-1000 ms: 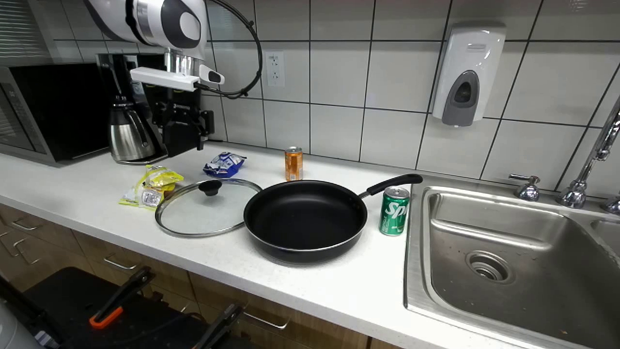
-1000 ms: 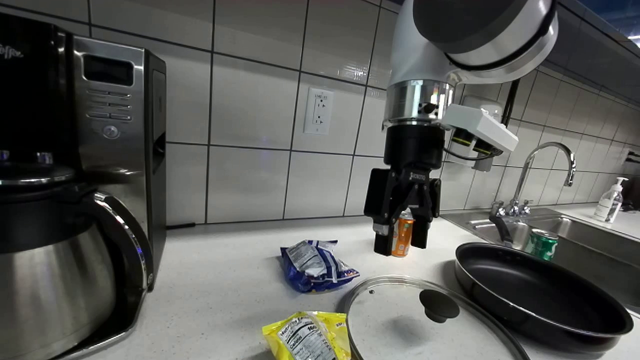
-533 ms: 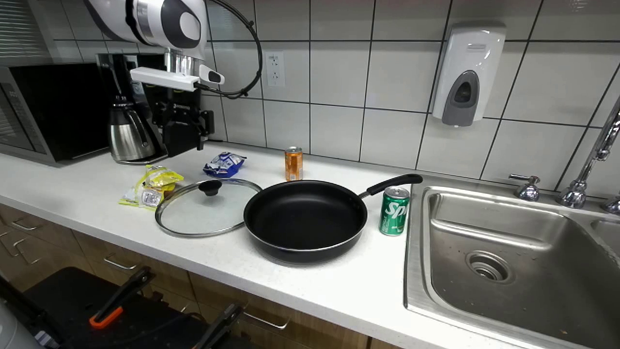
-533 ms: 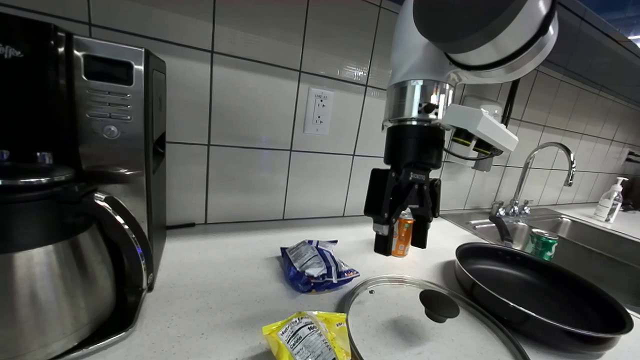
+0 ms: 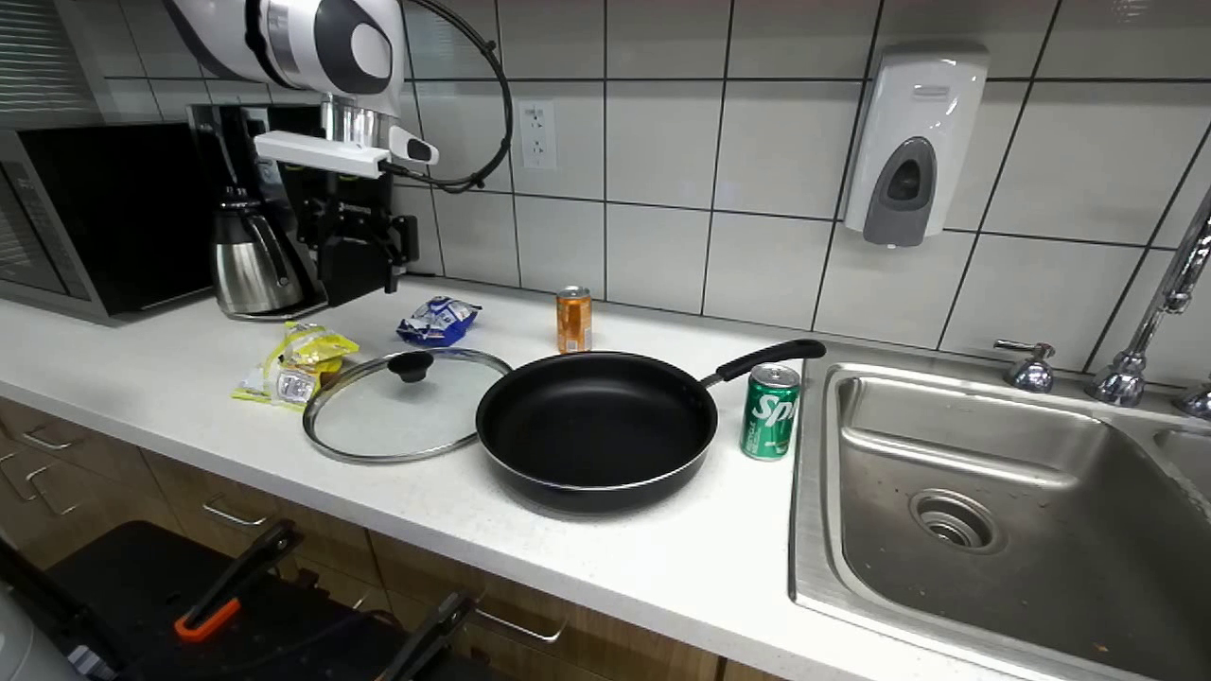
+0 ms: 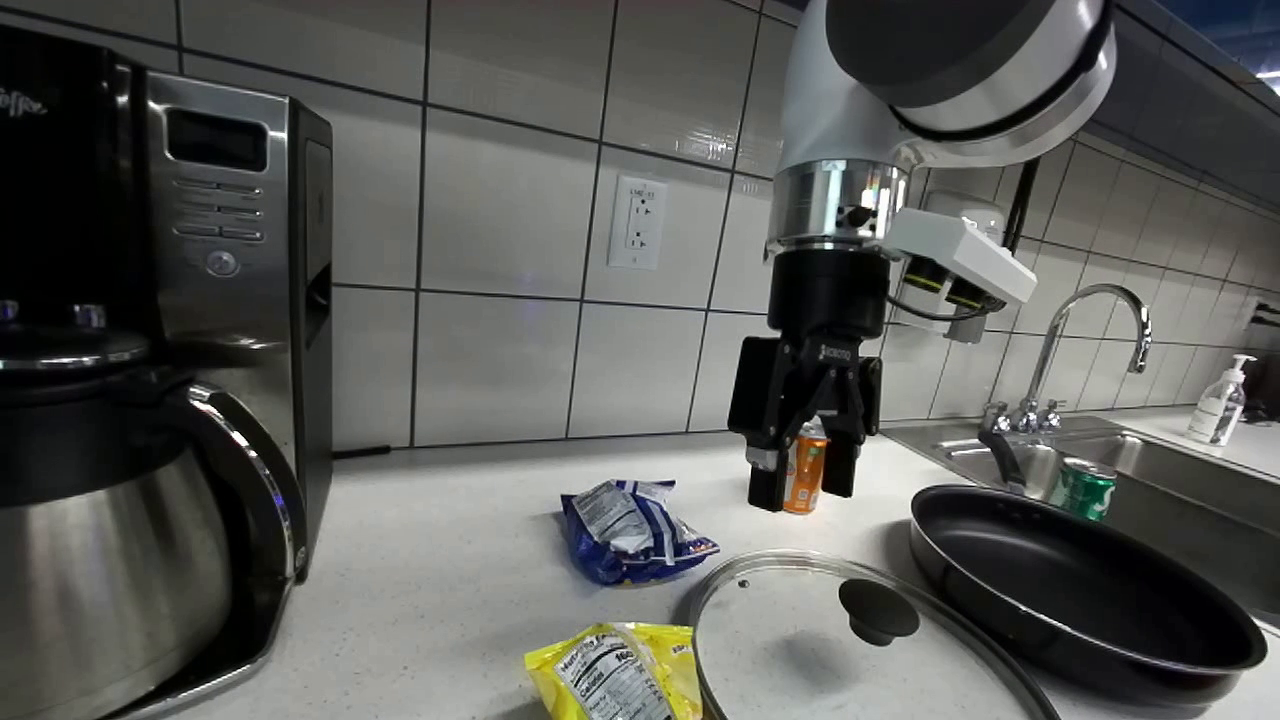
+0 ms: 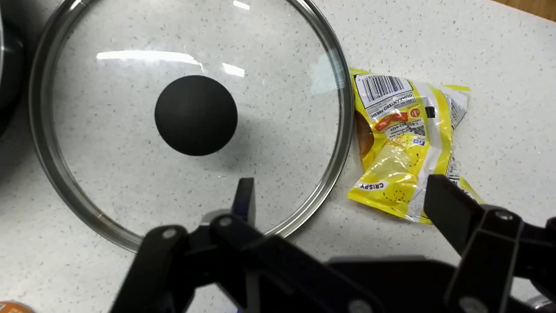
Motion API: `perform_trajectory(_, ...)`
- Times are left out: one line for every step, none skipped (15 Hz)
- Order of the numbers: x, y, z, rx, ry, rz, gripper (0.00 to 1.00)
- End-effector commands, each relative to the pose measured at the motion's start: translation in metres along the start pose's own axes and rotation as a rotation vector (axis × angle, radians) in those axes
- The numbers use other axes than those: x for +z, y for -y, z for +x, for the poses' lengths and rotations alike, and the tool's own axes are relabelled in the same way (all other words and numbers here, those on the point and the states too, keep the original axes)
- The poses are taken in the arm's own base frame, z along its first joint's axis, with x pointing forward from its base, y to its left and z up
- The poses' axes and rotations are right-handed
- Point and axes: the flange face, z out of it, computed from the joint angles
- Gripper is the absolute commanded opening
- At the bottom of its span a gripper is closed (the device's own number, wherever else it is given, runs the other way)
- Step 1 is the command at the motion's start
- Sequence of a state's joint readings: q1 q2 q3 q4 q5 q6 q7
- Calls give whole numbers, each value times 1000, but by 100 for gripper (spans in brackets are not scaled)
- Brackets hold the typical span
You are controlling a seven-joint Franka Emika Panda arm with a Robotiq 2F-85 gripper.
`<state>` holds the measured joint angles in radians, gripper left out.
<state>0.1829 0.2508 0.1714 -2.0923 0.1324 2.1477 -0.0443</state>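
1. A large white-and-grey robot arm (image 6: 835, 110) filled the top of both exterior views, its wrist turned so that the black gripper (image 7: 341, 189) pointed straight down. The gripper hung in the air over a pale, speckled counter (image 5: 605, 558), its jaws parted widely with nothing held between them.
2. A round black frying pan (image 5: 596, 426) sat right side up on the counter, its handle angled away toward the corner of a steel sink (image 5: 816, 530).
3. A clear glass lid (image 7: 196, 115) lay flat just beside the pan, lower than the gripper and near it. It had a shiny metal rim, an upright black knob (image 6: 878, 611) at its centre and white streaks of reflected light.
4. A yellow packet (image 7: 399, 152), glossy and creased, lay against or just beside the lid's rim, on the side away from the pan. It showed a barcode and the word "CRISPY".
5. A crumpled blue packet (image 6: 625, 530) with white and silver patches lay near the lid, on its wall side.
6. An orange can (image 5: 574, 322) stood upright behind the pan; a green can (image 5: 771, 411) stood upright between pan and sink.
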Motion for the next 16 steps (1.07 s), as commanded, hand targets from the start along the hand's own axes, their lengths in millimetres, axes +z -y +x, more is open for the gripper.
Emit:
perform_trajectory(0,0,0,0,1,0,100)
perform_trajectory(0,0,0,0,1,0,100)
perform_trajectory(0,0,0,0,1,0,100)
perform_trajectory(0,0,0,0,1,0,100)
perform_trajectory(0,0,0,0,1,0,100)
perform_trajectory(0,0,0,0,1,0,100)
perform_trajectory(0,0,0,0,1,0,100)
perform_trajectory(0,0,0,0,1,0,100)
perform_trajectory(0,0,0,0,1,0,100)
perform_trajectory(0,0,0,0,1,0,100)
perform_trajectory(0,0,0,0,1,0,100)
perform_trajectory(0,0,0,0,1,0,100)
perform_trajectory(0,0,0,0,1,0,100)
perform_trajectory(0,0,0,0,1,0,100)
perform_trajectory(0,0,0,0,1,0,100)
perform_trajectory(4,-3,5,34,-15,-2,100)
